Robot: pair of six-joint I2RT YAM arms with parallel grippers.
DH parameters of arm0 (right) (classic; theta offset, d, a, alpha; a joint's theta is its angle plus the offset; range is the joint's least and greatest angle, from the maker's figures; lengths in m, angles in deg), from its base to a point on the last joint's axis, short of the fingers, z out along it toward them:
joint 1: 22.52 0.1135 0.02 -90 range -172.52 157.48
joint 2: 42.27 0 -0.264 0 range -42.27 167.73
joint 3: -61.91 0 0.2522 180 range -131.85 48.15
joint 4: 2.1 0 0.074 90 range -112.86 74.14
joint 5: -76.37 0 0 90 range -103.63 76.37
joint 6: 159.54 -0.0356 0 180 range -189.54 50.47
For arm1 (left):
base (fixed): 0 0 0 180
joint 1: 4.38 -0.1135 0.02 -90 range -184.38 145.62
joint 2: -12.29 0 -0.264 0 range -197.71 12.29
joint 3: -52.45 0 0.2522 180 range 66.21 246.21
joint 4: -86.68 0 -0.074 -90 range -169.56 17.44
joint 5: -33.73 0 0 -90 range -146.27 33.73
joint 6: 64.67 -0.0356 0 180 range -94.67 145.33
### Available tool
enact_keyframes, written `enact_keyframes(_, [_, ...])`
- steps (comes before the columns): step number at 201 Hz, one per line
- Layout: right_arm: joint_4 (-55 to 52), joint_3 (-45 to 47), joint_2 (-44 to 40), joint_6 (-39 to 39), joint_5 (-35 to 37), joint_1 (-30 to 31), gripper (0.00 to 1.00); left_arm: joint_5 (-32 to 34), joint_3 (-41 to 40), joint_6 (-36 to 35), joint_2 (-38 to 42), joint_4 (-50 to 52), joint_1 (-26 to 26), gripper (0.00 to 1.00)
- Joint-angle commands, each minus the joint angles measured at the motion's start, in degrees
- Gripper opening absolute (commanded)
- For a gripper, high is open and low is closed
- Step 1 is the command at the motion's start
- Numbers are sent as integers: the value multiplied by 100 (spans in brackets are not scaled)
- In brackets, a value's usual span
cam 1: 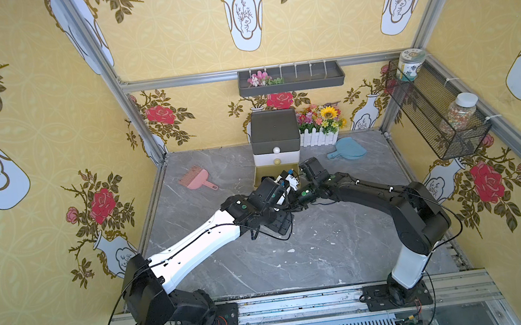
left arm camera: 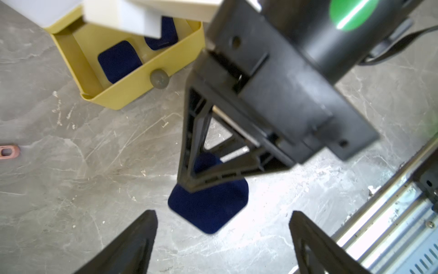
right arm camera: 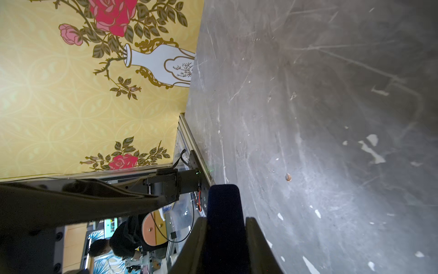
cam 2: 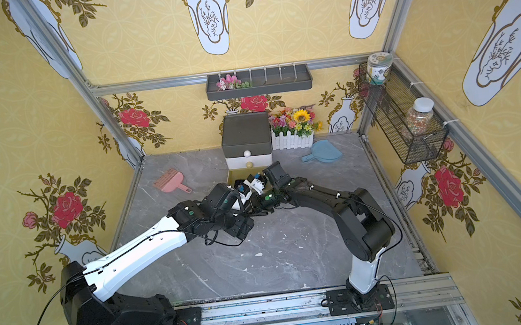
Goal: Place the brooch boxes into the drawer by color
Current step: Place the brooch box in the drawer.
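**Right gripper** [right arm camera: 225, 221]: jaws closed on the flat faces of a navy brooch box [right arm camera: 225, 201], which shows edge-on in the right wrist view.

**Left gripper** [left arm camera: 222, 213]: fingers spread wide with nothing between them, just beside the held box.

**Position:** both grippers are at 6 o'clock of the chest [cam 1: 274, 131].

**Olive-yellow drawer** [left arm camera: 132, 87]: bottom tier, pulled out. It holds one navy box [left arm camera: 118, 59] and a second navy box [left arm camera: 163, 35] side by side. The upper two tiers are pushed in.

**Table** [cam 1: 297, 259]:
- chest at 12 o'clock
- pink dustpan [cam 1: 196, 179] at 10 o'clock
- blue paddle-shaped dish [cam 1: 348, 150] at 1 o'clock
- flower fence [cam 1: 319, 123] touching the chest's 3 o'clock side
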Motion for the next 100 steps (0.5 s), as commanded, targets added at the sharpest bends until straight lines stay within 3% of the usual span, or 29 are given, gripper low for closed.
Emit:
enact_keyframes(1, [703, 116, 12, -402, 247, -146, 0, 266, -81, 58, 94, -278, -7, 94])
enact_keyframes(53, [1701, 216, 103, -1061, 797, -677, 0, 1311, -402, 584, 792, -674, -148, 96])
enact_keyframes(100, [2778, 5, 696, -1709, 1846, -818, 0, 699, -1306, 1398, 2157, -1462, -1745, 96])
